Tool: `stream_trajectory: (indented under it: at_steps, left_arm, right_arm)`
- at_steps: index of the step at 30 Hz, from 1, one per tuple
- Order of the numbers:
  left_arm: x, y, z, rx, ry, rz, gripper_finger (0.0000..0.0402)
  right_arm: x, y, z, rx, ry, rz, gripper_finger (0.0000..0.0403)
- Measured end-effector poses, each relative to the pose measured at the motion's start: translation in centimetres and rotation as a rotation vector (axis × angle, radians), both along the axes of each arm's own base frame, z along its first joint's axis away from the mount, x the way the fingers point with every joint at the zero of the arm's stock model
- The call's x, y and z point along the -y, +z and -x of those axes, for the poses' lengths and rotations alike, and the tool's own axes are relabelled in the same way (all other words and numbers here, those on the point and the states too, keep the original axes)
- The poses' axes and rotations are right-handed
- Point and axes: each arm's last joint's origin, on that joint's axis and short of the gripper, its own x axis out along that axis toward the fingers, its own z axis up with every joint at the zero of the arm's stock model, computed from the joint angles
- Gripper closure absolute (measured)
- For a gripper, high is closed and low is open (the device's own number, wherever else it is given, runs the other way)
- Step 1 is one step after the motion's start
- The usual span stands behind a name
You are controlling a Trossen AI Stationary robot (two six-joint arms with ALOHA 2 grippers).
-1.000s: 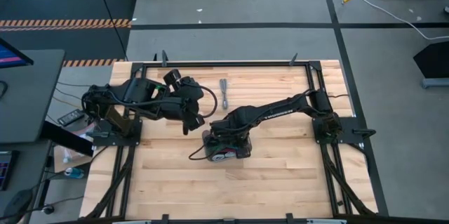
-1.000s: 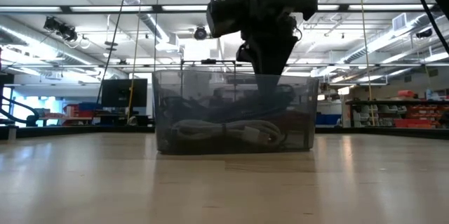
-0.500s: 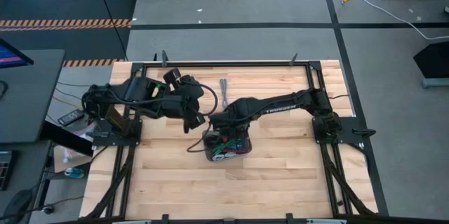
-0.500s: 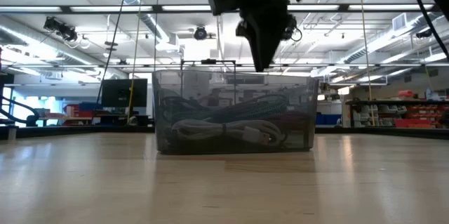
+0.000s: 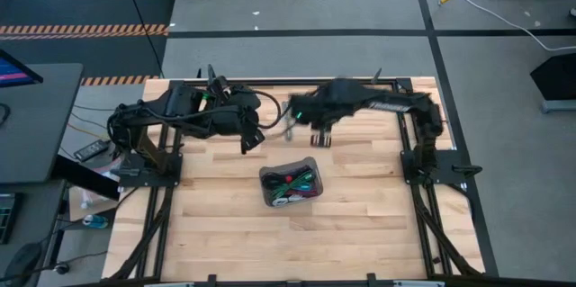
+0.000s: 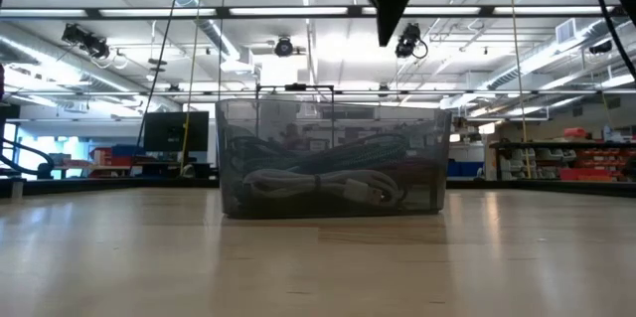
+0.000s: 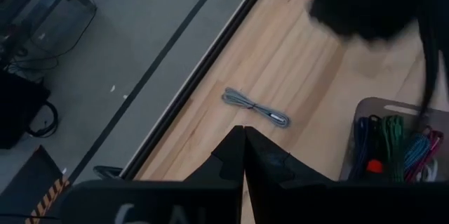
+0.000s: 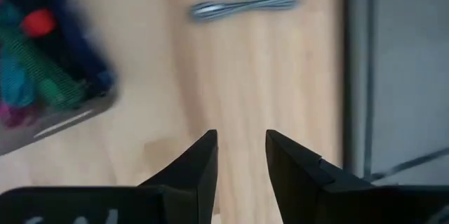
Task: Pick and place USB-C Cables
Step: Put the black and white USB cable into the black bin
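Your right tool point(image 8: 240, 155) hangs over the desk point(image 5: 360, 224), fingers slightly apart and holding nothing. One grey cable point(image 8: 244, 4) lies loose ahead of it; the rest sit in the tray point(image 5: 290, 184). Left tool point(image 7: 243, 155) is closed, empty

A heap of coiled USB-C cables point(image 5: 292, 185) is seen just below frame centre in the high view, packed inside a grey tray point(image 5: 266, 179). Green, teal, magenta and dark strands are made out, with a red tie point(image 5: 288, 178) on top. In the low view a pale grey bundle point(image 6: 320, 186) is seen lowest. One silver-grey cable point(image 7: 256, 107) is laid flat, alone, on bare wood, upper centre.
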Motion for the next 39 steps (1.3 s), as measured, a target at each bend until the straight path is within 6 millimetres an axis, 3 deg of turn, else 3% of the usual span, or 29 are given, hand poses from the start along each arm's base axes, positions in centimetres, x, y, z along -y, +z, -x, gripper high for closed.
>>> stream_trajectory:
  at_steps: [9,15,18,23,28,34,39]
  left_arm:
    - [-2.0,-0.5,-0.3,-0.022,0.070,-0.003,0.0388]
    - [-5.9,-4.1,-1.8,-0.125,0.190,-0.008,0.0388]
    - [-7.9,-6.8,-3.2,-0.215,0.088,0.025,0.0381]
    - [-10.4,-11.3,-5.0,-0.262,-0.169,0.150,0.0344]
    - [-11.9,-14.4,-5.3,-0.291,-0.284,0.186,0.0272]
    - [-12.1,-16.1,-5.4,-0.475,-0.585,0.010,0.0194]
    - [-12.7,-16.1,-6.5,-0.547,-0.768,-0.212,0.0181]
  right_arm:
    - [4.8,8.1,8.9,0.284,-0.323,0.164,0.0276]
    - [4.8,12.2,14.4,0.510,-0.400,0.176,0.0276]
    - [4.2,13.5,16.1,0.605,-0.366,0.146,0.0276]
    - [3.1,14.8,17.8,0.707,-0.305,0.084,0.0275]
    - [2.5,15.2,18.7,0.734,-0.245,0.043,0.0275]
    - [2.1,15.3,18.8,0.750,-0.171,-0.055,0.0275]
    - [2.2,15.3,18.2,0.768,-0.161,-0.079,0.0275]
